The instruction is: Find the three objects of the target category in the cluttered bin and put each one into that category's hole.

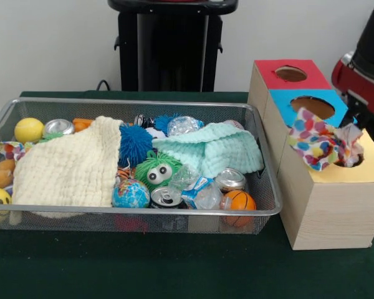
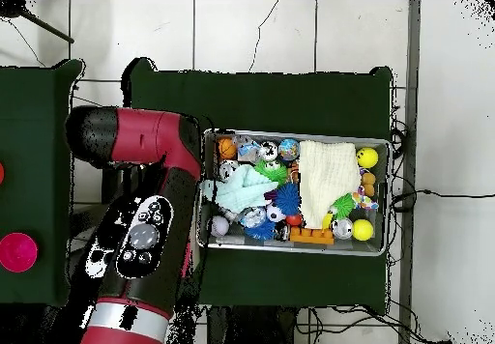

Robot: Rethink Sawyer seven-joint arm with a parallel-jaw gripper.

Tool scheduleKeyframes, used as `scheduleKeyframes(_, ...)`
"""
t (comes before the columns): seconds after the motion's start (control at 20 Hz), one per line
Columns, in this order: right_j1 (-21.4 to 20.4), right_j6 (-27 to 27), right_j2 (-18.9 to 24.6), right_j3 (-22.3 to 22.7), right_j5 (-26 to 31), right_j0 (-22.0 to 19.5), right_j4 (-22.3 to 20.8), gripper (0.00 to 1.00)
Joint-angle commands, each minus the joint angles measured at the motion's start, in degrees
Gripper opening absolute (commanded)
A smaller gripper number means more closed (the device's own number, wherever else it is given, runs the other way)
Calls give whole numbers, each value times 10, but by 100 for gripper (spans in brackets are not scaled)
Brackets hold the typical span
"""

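A wire-mesh bin (image 1: 262, 134) crowded with toys sat on the green tabletop (image 1: 174, 268), its contents half buried under a cream cloth (image 1: 68, 168) and a mint-green cloth (image 1: 215, 149). A fuzzy green ball with googly eyes (image 1: 156, 171), a spiky blue ball (image 1: 135, 142), a globe ball (image 1: 130, 194), an orange basketball (image 1: 239, 200), drink cans (image 1: 167, 197) and yellow balls (image 1: 28, 129) lay packed between and around the cloths. Just beside the bin stood a wooden sorting box (image 1: 324, 212) with red, blue and yellow tops, a hole in each; a polka-dot cloth (image 1: 321, 144) was bunched at the yellow section's hole (image 1: 352, 161), partly covering it. In the front view, only a red and black part of the arm (image 1: 361, 68) showed at the right edge. From overhead, the arm (image 2: 145, 224) blanketed most of the box, while the bin (image 2: 295, 246) lay open to view. The hand had the polka-dot cloth in its grip.
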Motion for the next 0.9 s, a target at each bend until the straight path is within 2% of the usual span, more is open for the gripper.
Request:
scheduleKeyframes(0.05,-49,19,24,-15,130,-41,-26,0)
scheduleKeyframes(0.25,-64,14,29,-16,147,-52,-31,0)
scheduleKeyframes(0.6,-56,19,47,16,88,-54,-33,0)
scheduleKeyframes(0.9,-53,44,47,20,75,-45,-30,0)
